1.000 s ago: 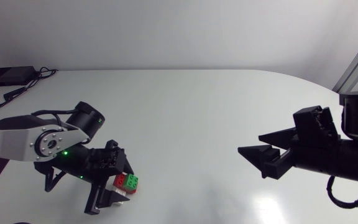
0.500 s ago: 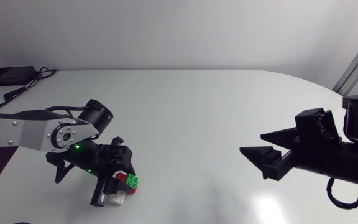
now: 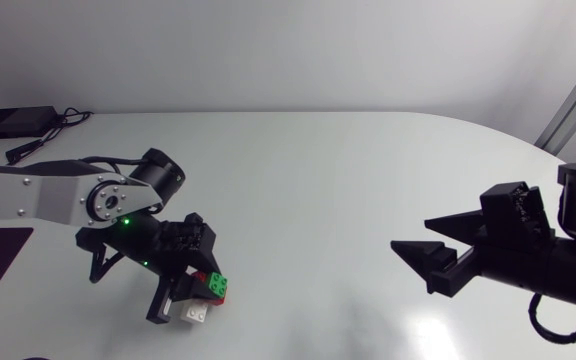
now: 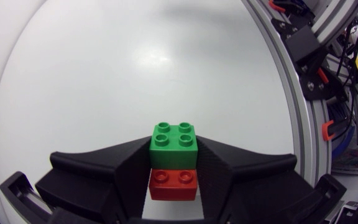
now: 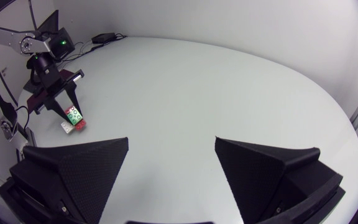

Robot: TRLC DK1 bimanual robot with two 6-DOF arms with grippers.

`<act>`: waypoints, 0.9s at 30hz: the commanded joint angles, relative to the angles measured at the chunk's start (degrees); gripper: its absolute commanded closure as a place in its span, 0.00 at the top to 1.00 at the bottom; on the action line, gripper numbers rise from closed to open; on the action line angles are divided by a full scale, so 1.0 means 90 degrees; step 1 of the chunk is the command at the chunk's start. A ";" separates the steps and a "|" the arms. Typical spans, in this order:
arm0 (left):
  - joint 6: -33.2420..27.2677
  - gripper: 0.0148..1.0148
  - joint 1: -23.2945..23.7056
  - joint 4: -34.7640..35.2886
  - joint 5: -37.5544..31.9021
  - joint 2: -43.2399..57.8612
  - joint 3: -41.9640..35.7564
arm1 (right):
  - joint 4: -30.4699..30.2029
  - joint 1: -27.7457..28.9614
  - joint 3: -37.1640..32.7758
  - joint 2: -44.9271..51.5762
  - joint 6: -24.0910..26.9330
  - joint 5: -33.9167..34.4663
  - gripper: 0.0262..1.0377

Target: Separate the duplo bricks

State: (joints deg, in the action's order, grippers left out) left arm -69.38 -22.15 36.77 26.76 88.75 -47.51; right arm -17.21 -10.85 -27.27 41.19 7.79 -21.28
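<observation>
- Stack of green, red and white plastic duplo bricks: on the left part of the white bench, green end between the fingertips.
- Left black wedge-fingered claw: clamped on the stack's two flanks.
- Right black wedge-fingered claw: fingers apart, holding nothing, well away across the bench.

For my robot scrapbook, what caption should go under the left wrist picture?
Left gripper shut on a green brick and red brick stuck together, white table ahead.

Open tabletop between the arms and across the far side; left arm with brick stack blocks near left, right arm near right, black box far left
</observation>
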 commanded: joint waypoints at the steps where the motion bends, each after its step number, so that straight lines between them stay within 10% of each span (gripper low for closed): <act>1: 0.0151 0.22 0.0000 -0.0102 0.0395 -0.0086 -0.0278 | 0.0155 0.0034 0.0276 -0.0143 0.0101 -0.0058 0.96; 12: 0.2612 0.22 -0.0546 -0.3412 0.1499 0.0656 -0.0298 | 0.0662 0.0161 0.0510 -0.0465 0.0023 -0.0058 0.96; 27: 0.4799 0.21 -0.1220 -0.5863 0.1499 0.1819 -0.0474 | 0.1248 0.0542 0.0705 0.0160 -0.0241 -0.0233 0.96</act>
State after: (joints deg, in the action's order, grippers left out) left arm -29.80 -32.75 -14.57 39.29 103.02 -50.59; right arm -7.14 -6.35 -22.72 41.65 6.83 -22.76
